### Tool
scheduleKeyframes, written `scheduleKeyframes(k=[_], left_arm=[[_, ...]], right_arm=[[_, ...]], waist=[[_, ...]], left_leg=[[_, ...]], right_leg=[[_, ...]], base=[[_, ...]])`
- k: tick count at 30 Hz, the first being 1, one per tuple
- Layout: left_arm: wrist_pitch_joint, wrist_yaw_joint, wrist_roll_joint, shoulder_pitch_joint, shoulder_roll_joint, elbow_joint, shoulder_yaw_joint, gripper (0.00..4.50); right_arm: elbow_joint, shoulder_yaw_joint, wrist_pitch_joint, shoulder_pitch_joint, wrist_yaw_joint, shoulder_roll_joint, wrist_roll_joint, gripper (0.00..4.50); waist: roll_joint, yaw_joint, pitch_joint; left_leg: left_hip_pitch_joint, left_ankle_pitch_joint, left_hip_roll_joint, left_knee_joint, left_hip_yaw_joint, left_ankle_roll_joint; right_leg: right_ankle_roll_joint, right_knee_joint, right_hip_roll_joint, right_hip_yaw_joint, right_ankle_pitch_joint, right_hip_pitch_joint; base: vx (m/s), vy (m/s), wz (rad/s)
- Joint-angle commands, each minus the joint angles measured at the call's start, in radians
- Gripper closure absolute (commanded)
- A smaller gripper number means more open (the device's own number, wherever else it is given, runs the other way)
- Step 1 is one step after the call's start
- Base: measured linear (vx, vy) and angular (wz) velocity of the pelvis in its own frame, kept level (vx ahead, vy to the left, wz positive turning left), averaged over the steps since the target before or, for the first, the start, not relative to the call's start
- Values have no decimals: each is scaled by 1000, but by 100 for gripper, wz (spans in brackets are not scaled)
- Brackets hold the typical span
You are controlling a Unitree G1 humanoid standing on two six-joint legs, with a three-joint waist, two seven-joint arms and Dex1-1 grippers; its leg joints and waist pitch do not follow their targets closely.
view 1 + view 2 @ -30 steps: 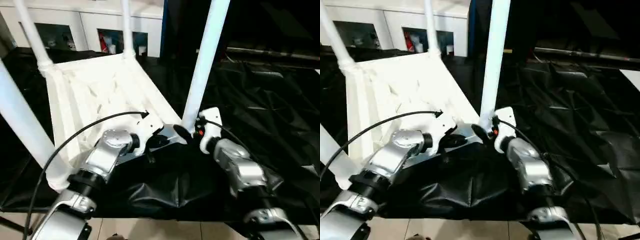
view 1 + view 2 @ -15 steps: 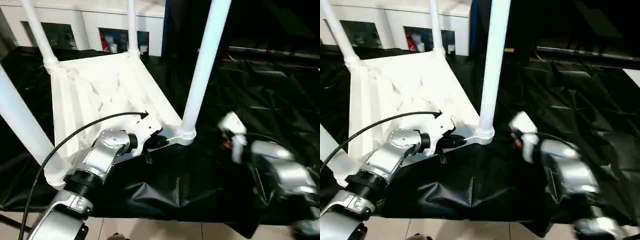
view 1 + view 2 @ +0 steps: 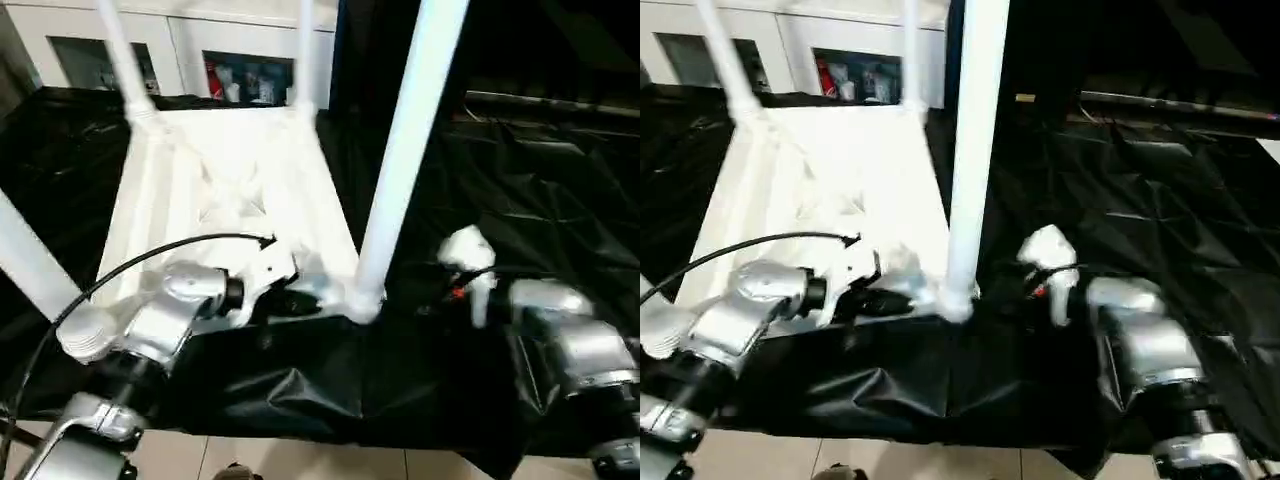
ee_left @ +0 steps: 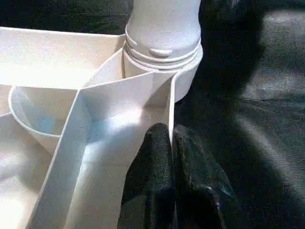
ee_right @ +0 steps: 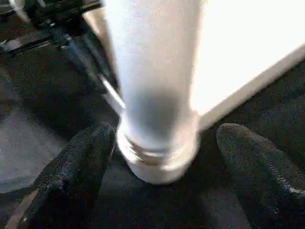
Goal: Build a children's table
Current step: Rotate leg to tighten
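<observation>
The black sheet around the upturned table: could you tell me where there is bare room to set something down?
Free: the wide stretch of black sheet to the right of the table top, beyond the near leg. Crowded: the table's near edge, where the left tool is shut on a rib and the right tool stands open just to the right of the leg.

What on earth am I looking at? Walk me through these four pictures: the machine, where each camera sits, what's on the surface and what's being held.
A humanoid robot is assembling a children's table. Two pictures come from its head, looking down over its silver forearms; the other two come from cameras on its wrists. On a black sheet lies the white table top, upside down, with white legs standing in its corner sockets. The left gripper is shut, its black fingers pinching a thin rib of the top beside the nearest leg. The right gripper is open, just to the right of that leg's base and pointing toward it, not gripping it. Behind stands a white cabinet.
</observation>
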Motion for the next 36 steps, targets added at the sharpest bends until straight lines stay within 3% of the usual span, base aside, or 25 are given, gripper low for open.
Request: scheduleKeyframes(k=[1, 4, 8, 15, 23, 29, 33, 36], left_arm=[[2, -32, -34, 15, -15, -18, -26, 450], [0, -26, -27, 17, -13, -19, -21, 450], [-2, -16, -22, 13, -16, -13, -17, 450], [-3, -8, -20, 8, -20, -6, -15, 450], [-1, -10, -18, 8, -18, -5, -16, 450], [4, -15, -19, 13, -11, -10, -15, 450], [22, -3, -18, 16, -13, -9, -13, 450], [50, 130, 23, -12, -64, 45, 1, 450]], right_arm=[[37, 28, -42, -23, -9, 12, -37, 71], [84, 57, -86, -49, -34, 45, -70, 71], [142, 73, -138, -82, -84, 83, -101, 71], [171, 76, -150, -94, -70, 99, -96, 71], [202, 74, -166, -102, -63, 102, -94, 147], [219, 75, -168, -104, -66, 117, -93, 173], [236, 51, -150, -99, -103, 142, -76, 176], [286, 4, -134, -96, -276, 218, -82, 177]], waist=[[-8, -6, -54], [-8, -8, -54], [-5, -8, -55], [-6, -7, -54], [-5, -8, -55], [-6, -8, -55], [-5, -12, -51], [-5, -22, -47]], left_leg=[[13, -202, 43, -56, -16, 50], [15, -217, 43, -58, -17, 34], [16, -201, 43, -57, -17, 34], [15, -207, 42, -57, -17, 39], [15, -201, 42, -56, -16, 43], [14, -200, 42, -56, -16, 44], [15, -223, 42, -58, -17, 37], [16, -264, 42, -63, -20, 17]], right_leg=[[-200, -74, -67, 48, -206, 44], [-190, -76, -69, 49, -241, 42], [-195, -72, -67, 50, -202, 42], [-191, -72, -68, 50, -210, 45], [-200, -69, -66, 50, -186, 46], [-202, -68, -66, 50, -187, 46], [-195, -73, -67, 50, -231, 43], [-182, -80, -69, 50, -297, 39]], base=[[0, 0, 0], [0, 0, 0], [0, 0, 0], [0, 0, 0], [0, 0, 0], [0, 0, 0], [0, 0, 0], [0, 0, 0]])
